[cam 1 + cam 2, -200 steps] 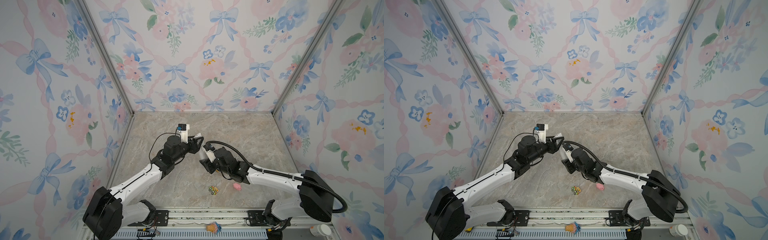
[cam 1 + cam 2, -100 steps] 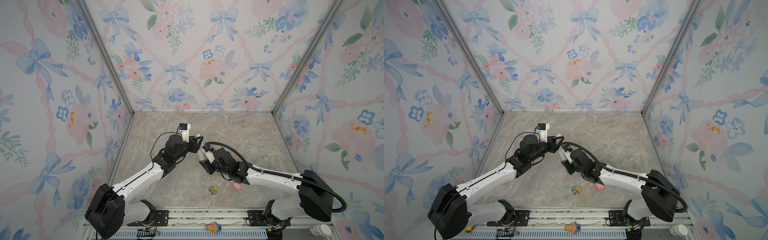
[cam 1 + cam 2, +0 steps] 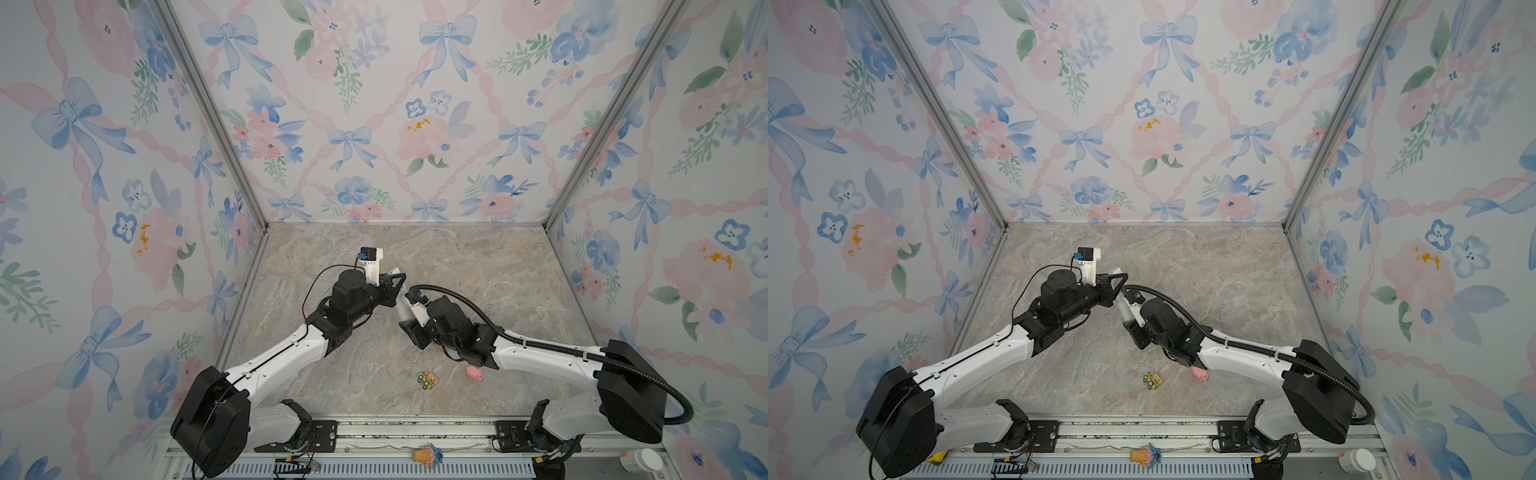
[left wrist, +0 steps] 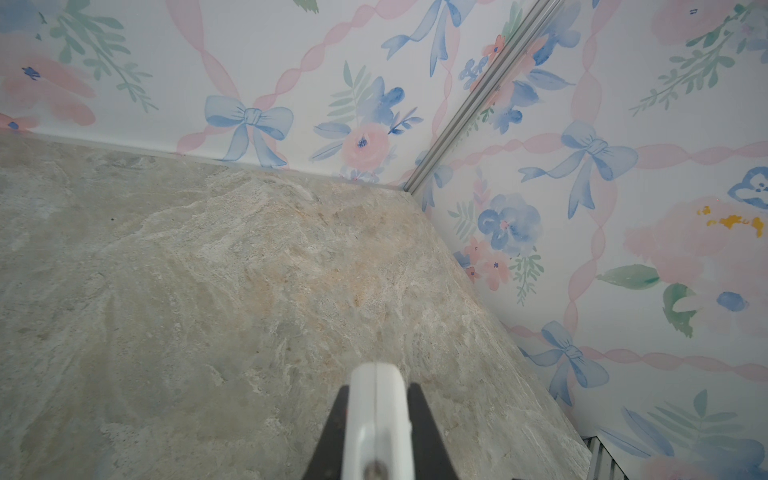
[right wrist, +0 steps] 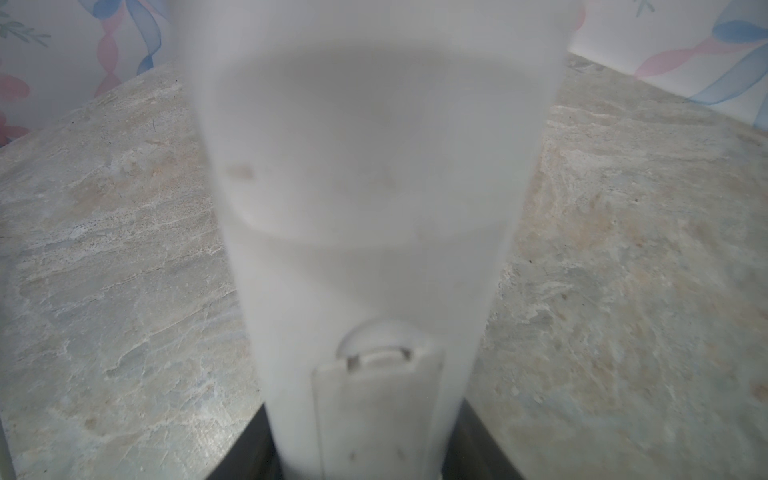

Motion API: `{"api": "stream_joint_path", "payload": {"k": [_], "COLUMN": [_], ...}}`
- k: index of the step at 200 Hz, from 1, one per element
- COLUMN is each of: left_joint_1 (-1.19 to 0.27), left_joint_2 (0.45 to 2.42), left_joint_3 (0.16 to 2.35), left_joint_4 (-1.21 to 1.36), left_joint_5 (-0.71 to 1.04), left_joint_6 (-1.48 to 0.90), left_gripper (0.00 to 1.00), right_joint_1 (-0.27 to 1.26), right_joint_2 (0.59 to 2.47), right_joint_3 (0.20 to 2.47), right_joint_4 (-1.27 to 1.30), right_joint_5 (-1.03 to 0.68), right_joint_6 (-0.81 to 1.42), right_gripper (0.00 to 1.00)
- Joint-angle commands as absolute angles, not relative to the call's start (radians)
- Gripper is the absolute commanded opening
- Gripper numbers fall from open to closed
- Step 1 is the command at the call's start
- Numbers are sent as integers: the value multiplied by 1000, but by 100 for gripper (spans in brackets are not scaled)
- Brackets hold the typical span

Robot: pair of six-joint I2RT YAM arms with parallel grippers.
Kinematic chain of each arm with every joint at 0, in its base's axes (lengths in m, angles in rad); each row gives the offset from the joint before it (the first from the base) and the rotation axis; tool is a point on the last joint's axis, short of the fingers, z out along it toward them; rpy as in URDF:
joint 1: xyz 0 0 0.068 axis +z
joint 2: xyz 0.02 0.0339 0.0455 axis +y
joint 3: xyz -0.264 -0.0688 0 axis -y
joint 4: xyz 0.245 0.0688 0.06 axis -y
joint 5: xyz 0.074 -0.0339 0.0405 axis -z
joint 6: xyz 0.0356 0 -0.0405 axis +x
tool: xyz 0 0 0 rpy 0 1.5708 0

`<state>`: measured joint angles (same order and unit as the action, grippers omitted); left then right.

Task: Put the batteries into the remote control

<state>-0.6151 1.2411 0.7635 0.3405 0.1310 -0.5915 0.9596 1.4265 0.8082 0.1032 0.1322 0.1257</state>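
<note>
Left gripper (image 4: 377,397) just clamped remote control's (image 5: 374,208) free end; right gripper (image 5: 361,461) gripped its other end; handover likely, battery cover (image 5: 376,419) looked shut.

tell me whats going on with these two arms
Both arms hold the white remote above the table, between them. The right gripper clamps it with its back to the wrist camera; the battery cover is shut. The left gripper is shut on its end, edge-on. No batteries are in view. A toy car and a pink pig lie near the front.
</note>
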Motion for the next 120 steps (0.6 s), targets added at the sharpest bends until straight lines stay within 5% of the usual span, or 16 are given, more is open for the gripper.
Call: {"api": "stream_joint_path", "payload": {"k": [1,31,120], "left_joint_1": [-617,-615,-597], "left_joint_2": [1258,1256,1282], "left_joint_3": [768,764,775], "left_joint_4": [347,348,344], "left_joint_5": [144,142,158], "left_joint_6": [-572,-554,-531], "left_gripper": [7,2,0], "right_joint_1": [980,983,1014], "right_joint_2": [1425,1422,1375], "right_joint_3": [838,834,823], "right_joint_4": [113,110,42], "right_joint_5": [141,146,164], "right_joint_6": [115,114,60], "right_gripper": [2,10,63]}}
